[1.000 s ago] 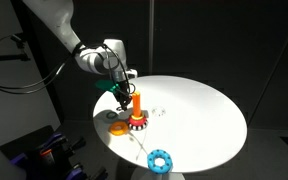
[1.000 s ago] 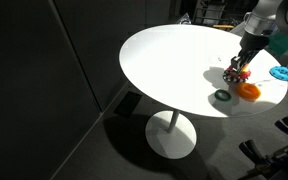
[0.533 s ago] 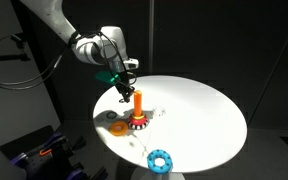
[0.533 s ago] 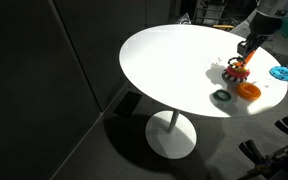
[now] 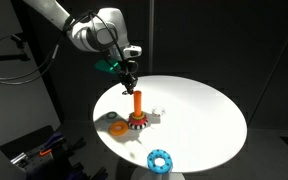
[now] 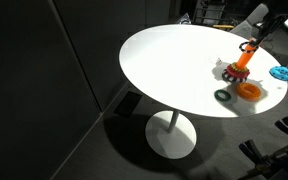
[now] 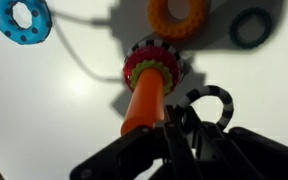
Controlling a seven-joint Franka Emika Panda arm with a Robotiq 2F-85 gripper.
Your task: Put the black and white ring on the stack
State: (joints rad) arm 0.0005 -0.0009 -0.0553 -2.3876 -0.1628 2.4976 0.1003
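Height is what has changed: a second ago the pincer point(image 5: 130, 80) sat low, close beside the stack point(image 5: 136, 121). It has since climbed steadily, and its tips now hang a little above the top of the orange peg point(image 5: 139, 101) and slightly to one side of it. The stack itself has not shifted on the white table point(image 5: 204, 110).

In the wrist view the black and white ring point(image 7: 222, 97) shows right at the fingertips, and the fingers look closed on it. I judge the pincer to be clamped on the ring, though dark fingers against a dark ring make the exact contact hard to read. The peg slants up toward the pincer from below, just beside the ring. The ring's hole is not yet over the peg's tip.

Farther from the pincer, beyond the stack's base, lie the orange ring point(image 7: 179, 14), a dark ring point(image 7: 252, 27) and the blue ring point(image 7: 22, 18). All three are on the table, well apart from the fingers.

The rise appears to have brought the ring up to the peg's top, which it must clear before it can be threaded. What remains, as I judge it, is a small sideways shift to centre the hole over the peg, then a straight descent and release. The chief risk is the rim catching the peg top and tipping the stack.
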